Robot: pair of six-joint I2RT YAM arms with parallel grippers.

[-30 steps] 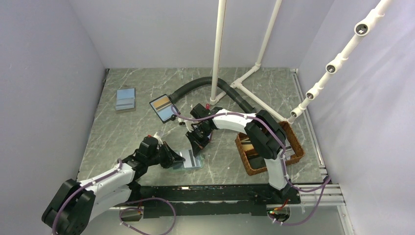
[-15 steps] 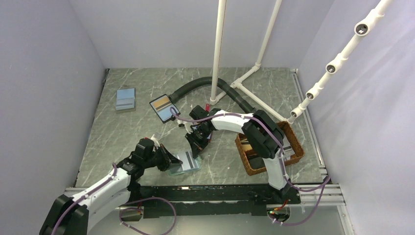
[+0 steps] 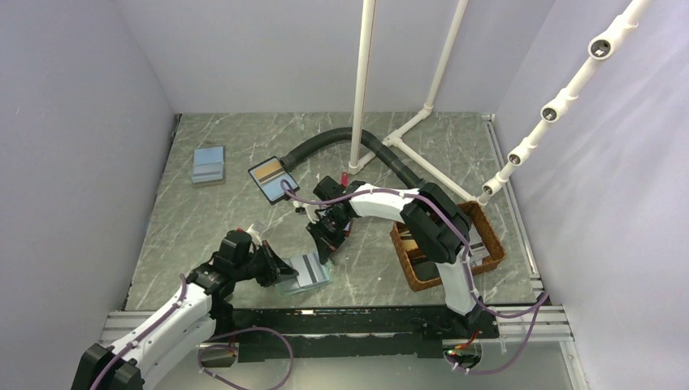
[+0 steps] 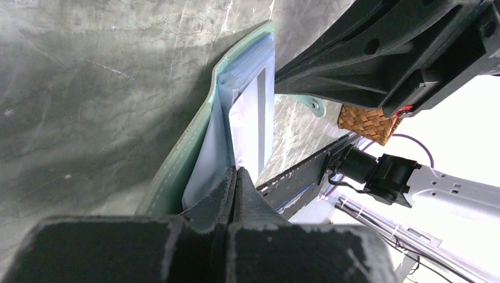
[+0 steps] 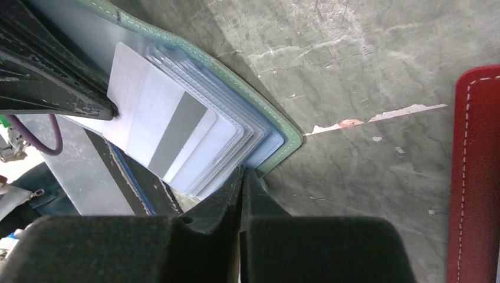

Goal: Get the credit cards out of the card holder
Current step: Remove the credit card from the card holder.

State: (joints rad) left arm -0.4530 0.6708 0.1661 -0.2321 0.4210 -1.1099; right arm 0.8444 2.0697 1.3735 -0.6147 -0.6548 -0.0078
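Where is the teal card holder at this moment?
In the top view, the card holder lies near the table's front edge, between the left pincer and the right pincer.

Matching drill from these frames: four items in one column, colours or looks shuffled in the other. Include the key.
Things:
1. card holder
2. striped card
3. basket
4. flat stack at the table's far left

Looks:
A. brown wicker
B. pale blue
C. green stitched edge
D. whitish with a grey band

Pairs: 1-C, 2-D, 3-A, 4-B
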